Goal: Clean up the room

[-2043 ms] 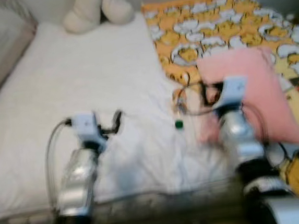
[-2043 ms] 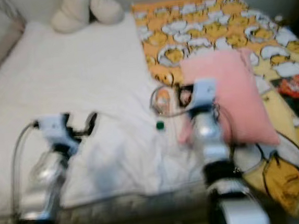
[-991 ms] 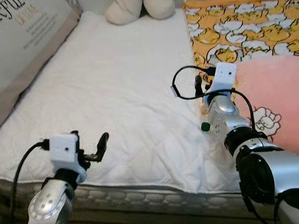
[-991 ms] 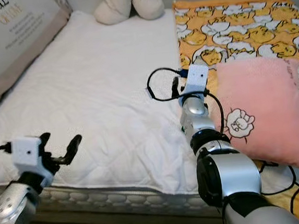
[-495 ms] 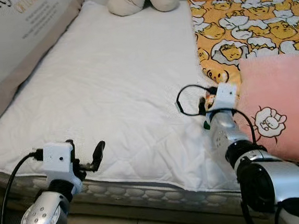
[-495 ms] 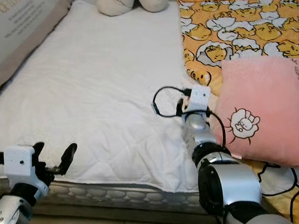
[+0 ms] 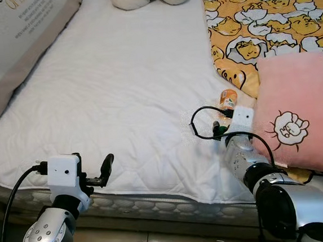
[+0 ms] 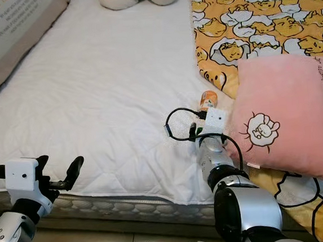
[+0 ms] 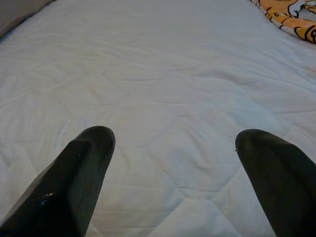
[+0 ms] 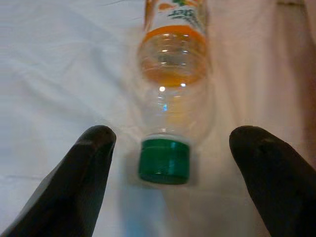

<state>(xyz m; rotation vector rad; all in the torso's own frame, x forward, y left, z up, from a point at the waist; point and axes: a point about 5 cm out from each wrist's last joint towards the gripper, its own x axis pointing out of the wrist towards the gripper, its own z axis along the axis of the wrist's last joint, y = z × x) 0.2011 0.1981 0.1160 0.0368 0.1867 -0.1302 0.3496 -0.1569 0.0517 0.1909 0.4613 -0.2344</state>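
The right gripper (image 10: 168, 148) has pulled back from the bottle (image 10: 173, 64), fingers apart, flanking its green cap (image 10: 164, 160). The bottle lies beside the pink pillow (image 8: 285, 116). The left gripper (image 9: 173, 153) hovers spread, away from the bottle.

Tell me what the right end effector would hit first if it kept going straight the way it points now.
Most likely the green cap of the plastic bottle, which lies on the white mattress cap-first toward the open right end effector, centred between its fingers. How far off it is, is unclear.

One bottle (image 10: 173, 98), one pink pillow (image 8: 283, 116), one blanket (image 8: 254, 16), two hands.
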